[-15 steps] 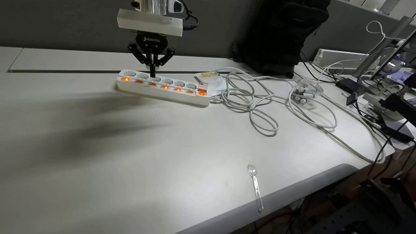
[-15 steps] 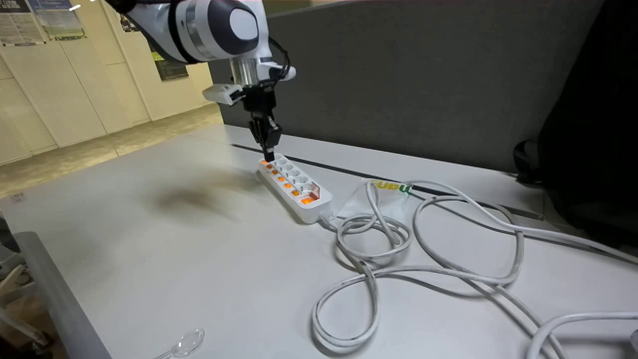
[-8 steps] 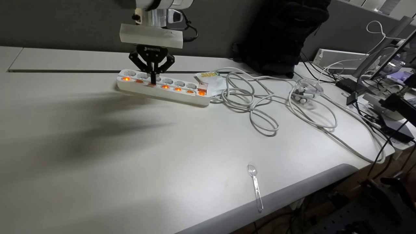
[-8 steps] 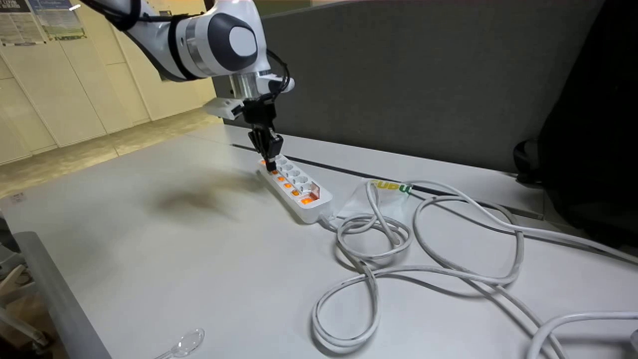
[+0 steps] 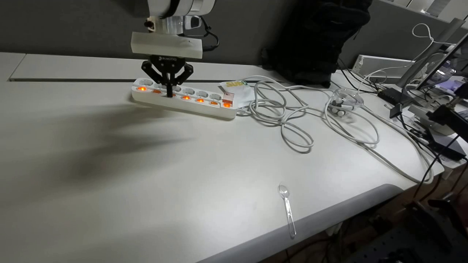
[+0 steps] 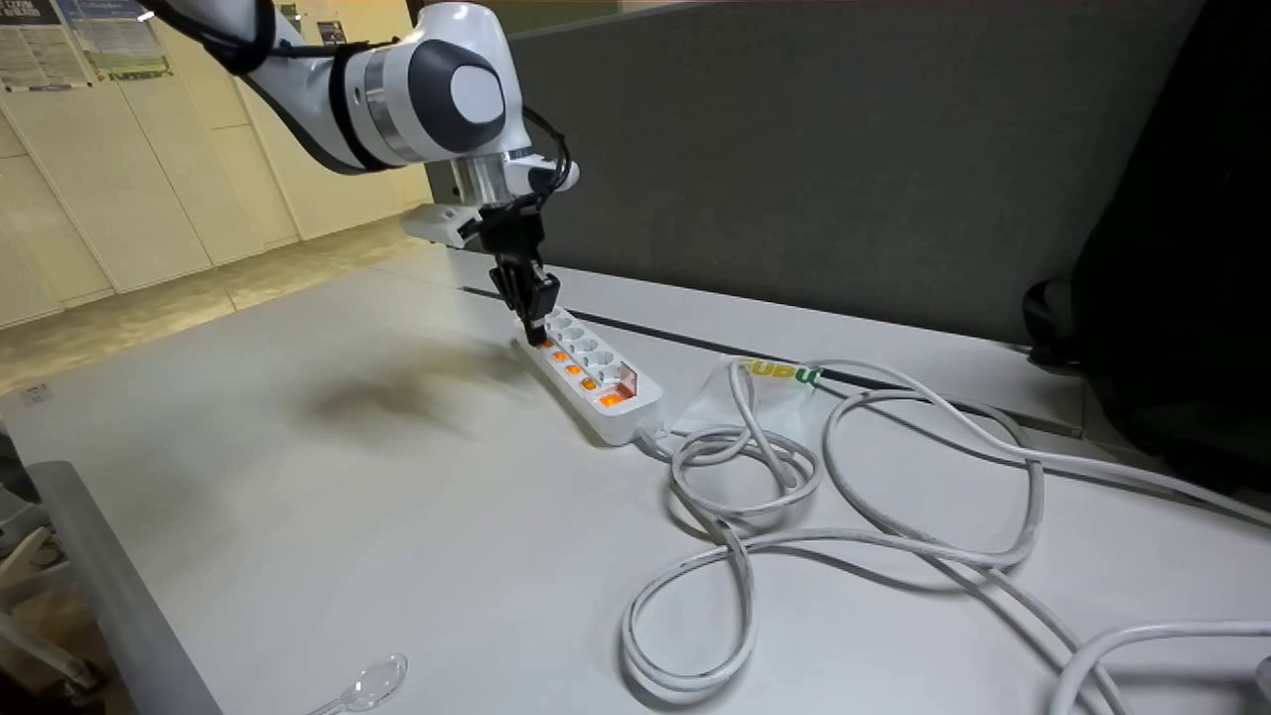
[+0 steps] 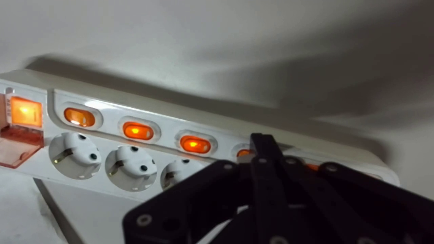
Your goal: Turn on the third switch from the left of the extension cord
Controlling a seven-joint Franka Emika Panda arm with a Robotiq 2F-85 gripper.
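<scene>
A: Which step is illustrated?
B: Aligning for the press, I judge. My claw [image 5: 169, 95], fully closed on itself and holding nothing, points down at the extension cord [image 5: 192, 106]; in the wrist view the third switch [image 7: 243, 152], partly hidden and without bright glow, lies at eight o'clock of the claw's tip. Contact: I cannot tell.
A: And next?
B: I should shift toward it, then push down, sparing the lit fourth switch [image 7: 195, 144].
</scene>
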